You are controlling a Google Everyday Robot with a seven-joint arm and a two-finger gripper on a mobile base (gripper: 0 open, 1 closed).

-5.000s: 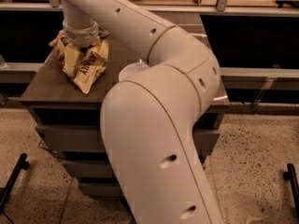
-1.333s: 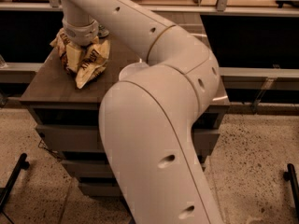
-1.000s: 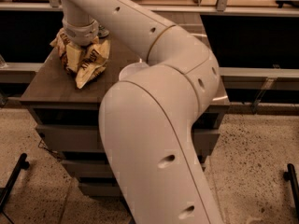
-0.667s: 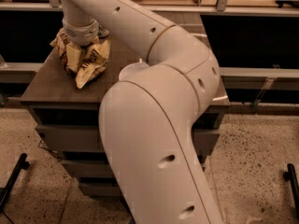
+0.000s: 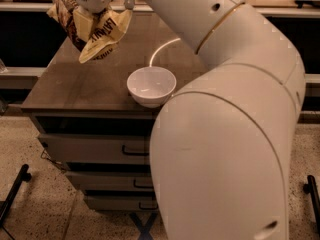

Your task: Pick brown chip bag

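Bag (image 5: pixel 102 34) now hangs above the worktop's (image 5: pixel 75 86) far left corner instead of resting on it. Our gripper (image 5: pixel 91 14) is clamped on it, so we judge the pick nearly done.

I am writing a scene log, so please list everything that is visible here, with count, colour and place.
chip bag: one, brown and pale yellow, hanging over the table's far left part
bowl: one, white, near the table's front edge
table: one, brown top, grey drawers below
floor: speckled beige, below
arm: one, white, fills the right side
gripper: one, top left, closed on the chip bag
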